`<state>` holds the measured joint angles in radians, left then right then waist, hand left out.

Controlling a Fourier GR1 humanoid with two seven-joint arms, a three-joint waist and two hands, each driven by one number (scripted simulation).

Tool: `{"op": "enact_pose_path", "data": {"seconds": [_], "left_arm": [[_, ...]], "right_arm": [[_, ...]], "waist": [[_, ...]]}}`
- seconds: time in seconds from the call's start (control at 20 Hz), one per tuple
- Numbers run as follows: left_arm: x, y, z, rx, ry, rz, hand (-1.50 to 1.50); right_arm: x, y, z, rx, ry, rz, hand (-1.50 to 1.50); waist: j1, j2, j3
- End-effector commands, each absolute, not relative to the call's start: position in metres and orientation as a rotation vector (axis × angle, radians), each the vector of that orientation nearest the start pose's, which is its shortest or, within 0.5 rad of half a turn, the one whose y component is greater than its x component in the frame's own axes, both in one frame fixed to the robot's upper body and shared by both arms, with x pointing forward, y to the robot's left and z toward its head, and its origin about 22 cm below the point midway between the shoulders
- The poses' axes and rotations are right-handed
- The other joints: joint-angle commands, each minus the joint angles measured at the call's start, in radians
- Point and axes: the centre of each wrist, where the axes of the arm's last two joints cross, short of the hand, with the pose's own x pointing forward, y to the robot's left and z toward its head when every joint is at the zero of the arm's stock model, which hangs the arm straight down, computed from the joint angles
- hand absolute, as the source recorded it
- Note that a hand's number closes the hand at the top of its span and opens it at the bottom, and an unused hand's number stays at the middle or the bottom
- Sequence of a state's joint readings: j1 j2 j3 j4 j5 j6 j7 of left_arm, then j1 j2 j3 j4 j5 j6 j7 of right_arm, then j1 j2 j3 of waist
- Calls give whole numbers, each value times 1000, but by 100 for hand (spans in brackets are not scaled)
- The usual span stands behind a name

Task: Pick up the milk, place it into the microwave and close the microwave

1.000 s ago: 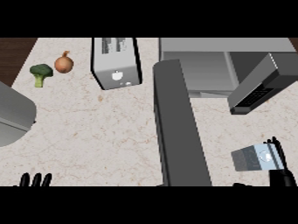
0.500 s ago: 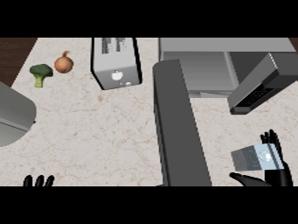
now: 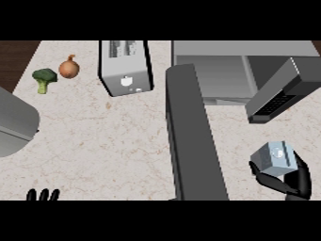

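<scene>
The milk (image 3: 274, 157), a small pale blue-grey carton, is at the right front of the counter, tilted. My right hand (image 3: 291, 181) is curled round it from below, thumb on its left and fingers on its right. The microwave (image 3: 225, 70) stands open at the back right. Its long dark door (image 3: 190, 136) sticks out toward the front edge, just left of the milk. A dark keypad panel (image 3: 282, 92) juts out above the milk. Only the fingertips of my left hand (image 3: 43, 194) show at the lower left, resting open.
A silver toaster (image 3: 124, 68) stands at the back, left of the microwave. An onion (image 3: 69, 67) and a broccoli (image 3: 44, 79) lie at the back left. A large grey rounded object (image 3: 3, 120) fills the left edge.
My right hand has come up around the milk and closed on it. The carton now sits slightly farther from the front edge and tilted. The left hand has barely moved.
</scene>
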<state>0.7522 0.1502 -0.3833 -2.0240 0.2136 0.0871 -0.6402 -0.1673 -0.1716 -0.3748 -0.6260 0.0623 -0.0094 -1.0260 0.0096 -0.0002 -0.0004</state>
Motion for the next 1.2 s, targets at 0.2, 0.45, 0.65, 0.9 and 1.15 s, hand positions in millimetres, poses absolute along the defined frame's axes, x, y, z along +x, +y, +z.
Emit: {"op": "enact_pose_path", "data": {"seconds": [0.2,0.45,0.65,0.9,1.15], "left_arm": [[60,217,-5,-133,-1906,226,-150],[60,221,8,-140,-1936,221,-150],[67,222,-12,-148,-1920,232,-150],[60,220,12,-138,-1920,241,-150],[41,218,10,-144,-1911,243,-150]], "right_arm": [[266,-308,-137,-372,-1865,-45,150],[291,-298,-127,-292,-1938,-33,150],[296,-276,-130,-248,-1963,-46,150],[296,-280,-129,-257,-1981,-22,150],[286,-269,-131,-218,-2001,-17,150]], "waist": [[18,6,3],[39,13,5],[23,9,3],[10,4,2],[-4,-3,0]]}}
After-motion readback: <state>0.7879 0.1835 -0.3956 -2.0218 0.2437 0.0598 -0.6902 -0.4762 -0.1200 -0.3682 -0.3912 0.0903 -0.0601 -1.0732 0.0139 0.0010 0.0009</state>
